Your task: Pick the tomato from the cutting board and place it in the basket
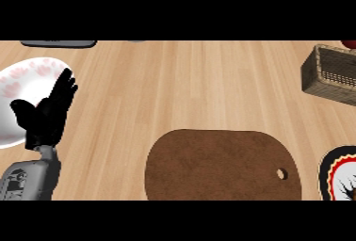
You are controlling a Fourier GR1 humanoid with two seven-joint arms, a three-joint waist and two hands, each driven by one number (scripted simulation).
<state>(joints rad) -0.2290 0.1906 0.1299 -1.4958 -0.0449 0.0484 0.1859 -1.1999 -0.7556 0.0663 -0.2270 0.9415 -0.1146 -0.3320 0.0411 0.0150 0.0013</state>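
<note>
Our left hand point(49, 115) rested open, fingers point(66, 84) straight, over a white plate point(28, 70). The cutting board point(222, 164) lay bare; the tomato point(350, 44) showed behind the basket point(334, 77).

Only one view was given. The bench point(181, 84) was seen from the head, high up, looking steeply down. The basket point(332, 75) was cut off at the right edge.

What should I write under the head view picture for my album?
The left hand rests open over a white plate; the brown cutting board lies bare, the basket at the far right.
</note>
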